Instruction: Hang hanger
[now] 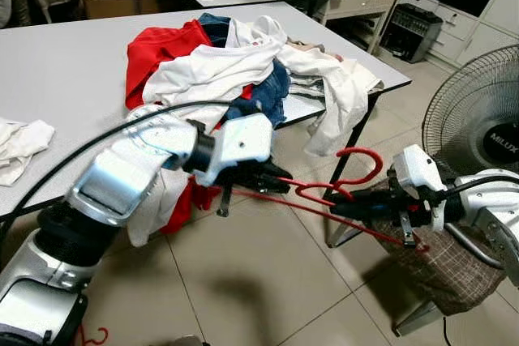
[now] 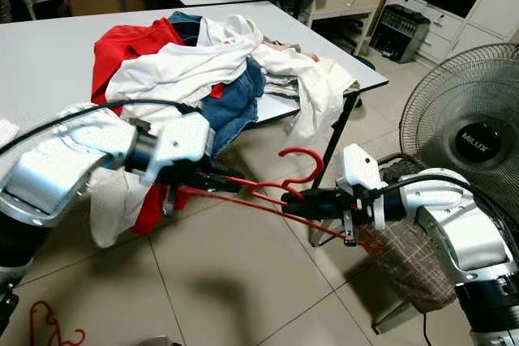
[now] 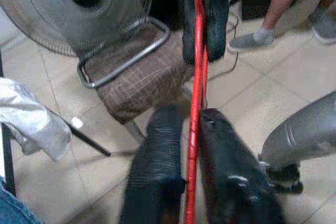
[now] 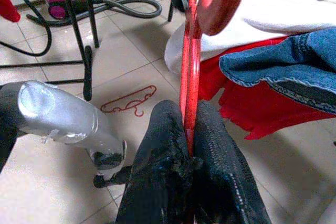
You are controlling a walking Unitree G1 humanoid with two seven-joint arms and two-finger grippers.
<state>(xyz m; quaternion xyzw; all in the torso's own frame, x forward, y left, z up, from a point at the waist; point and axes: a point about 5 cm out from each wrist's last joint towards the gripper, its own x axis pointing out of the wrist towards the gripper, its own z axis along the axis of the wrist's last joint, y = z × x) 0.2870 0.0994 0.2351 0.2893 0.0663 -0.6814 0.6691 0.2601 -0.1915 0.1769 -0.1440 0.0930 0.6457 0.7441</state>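
Both tools grip one thin red plastic hanger (image 1: 324, 192), held in the air over the floor in front of the near edge of the grey table (image 1: 65, 79): the left tool (image 1: 272, 177) is clamped on its bar, the right tool (image 1: 357, 204) pinched on it near the hook. Pulling against each other could bend or snap it. No rail is visible, and the hook could snag the heaped clothes (image 1: 235, 62) or the checked chair (image 1: 430, 257).

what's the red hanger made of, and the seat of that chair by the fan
Red hanger: looks like smooth, slightly glossy plastic, judging by its thick rounded hook, though coated metal is possible. Chair seat: brown checked woven fabric, matt, sagging over a grey metal tube frame.
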